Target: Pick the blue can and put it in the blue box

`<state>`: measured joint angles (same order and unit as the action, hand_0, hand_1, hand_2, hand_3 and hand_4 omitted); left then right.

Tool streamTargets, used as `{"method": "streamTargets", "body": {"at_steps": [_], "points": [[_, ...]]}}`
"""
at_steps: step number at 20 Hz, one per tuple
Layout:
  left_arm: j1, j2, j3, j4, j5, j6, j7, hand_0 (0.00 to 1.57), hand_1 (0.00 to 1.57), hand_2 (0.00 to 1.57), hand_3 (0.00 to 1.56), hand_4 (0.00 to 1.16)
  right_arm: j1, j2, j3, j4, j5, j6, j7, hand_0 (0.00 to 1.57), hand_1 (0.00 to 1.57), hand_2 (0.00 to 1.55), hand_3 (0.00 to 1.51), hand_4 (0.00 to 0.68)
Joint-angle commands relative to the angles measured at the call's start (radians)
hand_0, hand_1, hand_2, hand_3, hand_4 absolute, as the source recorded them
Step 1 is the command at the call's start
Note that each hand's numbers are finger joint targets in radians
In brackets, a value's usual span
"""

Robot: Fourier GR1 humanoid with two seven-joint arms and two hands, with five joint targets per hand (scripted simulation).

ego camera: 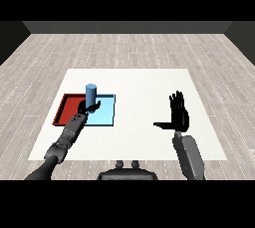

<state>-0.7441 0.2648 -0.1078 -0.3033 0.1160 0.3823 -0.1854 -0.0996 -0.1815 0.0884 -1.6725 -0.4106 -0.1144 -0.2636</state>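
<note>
The blue can stands upright over the left part of the light blue tray, near the seam with the red tray. My left hand is at the can's base with its fingers open. My right hand hovers over the right side of the white table, fingers straight up and thumb stretched out to the left, holding nothing.
The two trays lie side by side on the table's left half, red on the left, light blue on the right. A wooden floor surrounds the table.
</note>
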Motion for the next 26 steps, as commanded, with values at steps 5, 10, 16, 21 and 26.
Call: {"method": "streamTargets", "body": {"at_steps": [5, 10, 16, 21, 26], "points": [[-0.076, -0.062, -0.042, 0.228, -0.091, 0.037, 0.077, 1.52, 1.52, 1.40, 1.14, 0.91, -0.012, 0.038, -0.011, 0.123, 0.026, 0.003, -0.055, 0.00, 0.00, 0.00, 0.00, 0.000], [-0.076, -0.076, -0.044, 0.279, -0.103, -0.009, 0.136, 1.50, 1.50, 1.40, 0.54, 0.85, 0.002, 0.020, -0.033, 0.080, -0.012, 0.031, -0.028, 0.00, 0.00, 0.00, 0.00, 0.000], [-0.069, -0.105, -0.059, 0.300, -0.129, -0.049, 0.176, 0.86, 0.86, 0.88, 0.48, 0.65, 0.003, -0.013, -0.067, 0.084, -0.026, 0.071, -0.032, 0.00, 0.00, 0.00, 0.00, 0.000], [-0.001, -0.041, -0.038, 0.272, -0.122, 0.029, 0.089, 0.00, 0.00, 0.00, 0.00, 0.00, -0.033, 0.011, -0.076, 0.155, -0.043, 0.110, -0.064, 0.00, 0.00, 0.00, 0.00, 0.000], [-0.035, -0.055, 0.052, 0.181, -0.047, 0.215, -0.009, 0.00, 0.00, 0.00, 0.00, 0.00, -0.013, 0.031, -0.052, 0.059, -0.039, 0.080, -0.031, 0.00, 0.00, 0.00, 0.00, 0.000]]}}
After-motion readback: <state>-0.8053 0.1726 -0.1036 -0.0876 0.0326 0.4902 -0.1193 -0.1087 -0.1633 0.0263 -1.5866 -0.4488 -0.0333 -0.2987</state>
